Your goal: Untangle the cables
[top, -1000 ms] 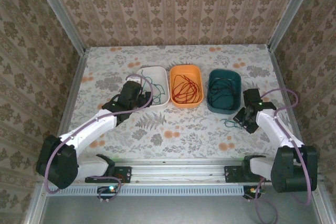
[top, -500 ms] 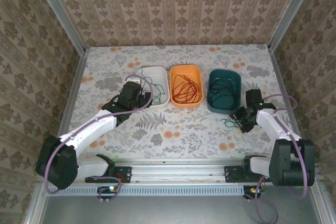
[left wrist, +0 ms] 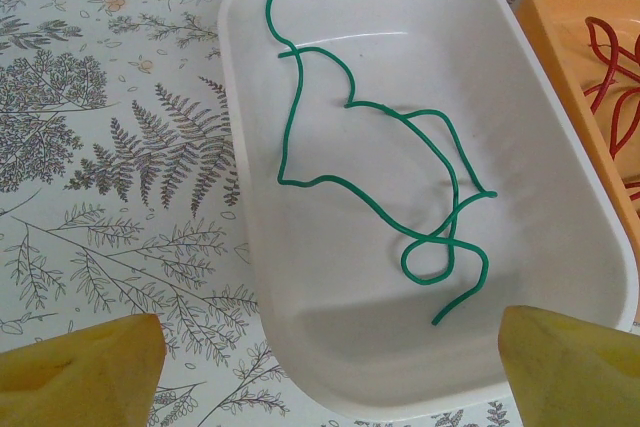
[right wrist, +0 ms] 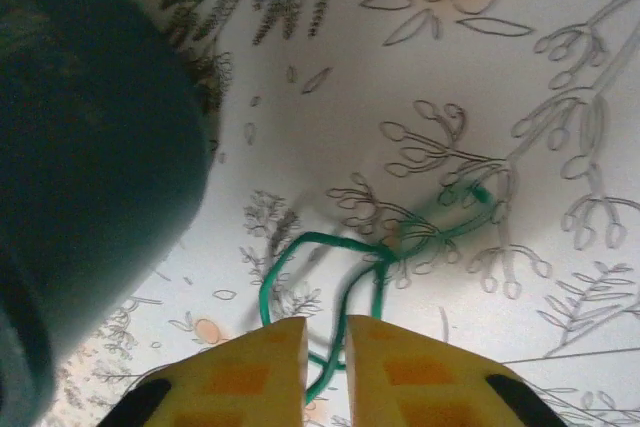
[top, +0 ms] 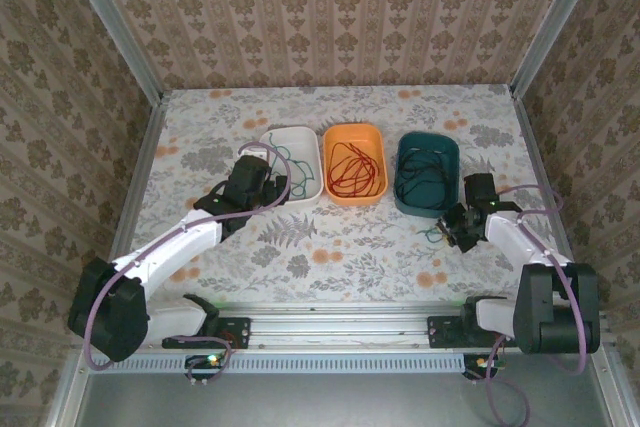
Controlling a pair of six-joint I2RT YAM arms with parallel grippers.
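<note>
While both arms reach forward from the near edge, a flower-printed table (top: 330, 252) carries three oblong trays in a row: a white tray (top: 300, 135), an orange tray (top: 355, 128) and a teal tray (top: 428, 137).

The left arm (top: 180, 242) stretches diagonally up and to the right, low over the cloth. Its left gripper (left wrist: 330, 372) hangs above the near end of the white tray with its yellow fingertips (left wrist: 90, 372) set wide apart, holding nothing.

The right arm (top: 525, 242) is folded more tightly, elbow out to the right and wrist turned back toward the middle. Its right gripper (right wrist: 327, 367) points down at the table just in front of the teal tray. The two fingers are pressed almost together, with a loose green strand (right wrist: 330, 239) running into the thin slit between them — still closing on it.

A green cable (left wrist: 287, 137) lies in open curls on the floor of the white tray. A red cable (top: 355, 172) is bundled in the orange tray. Dark cables (top: 425, 182) sit in the teal tray; their colours are hard to tell. The loose green strand lies on the bare cloth, near the teal tray's front corner.
</note>
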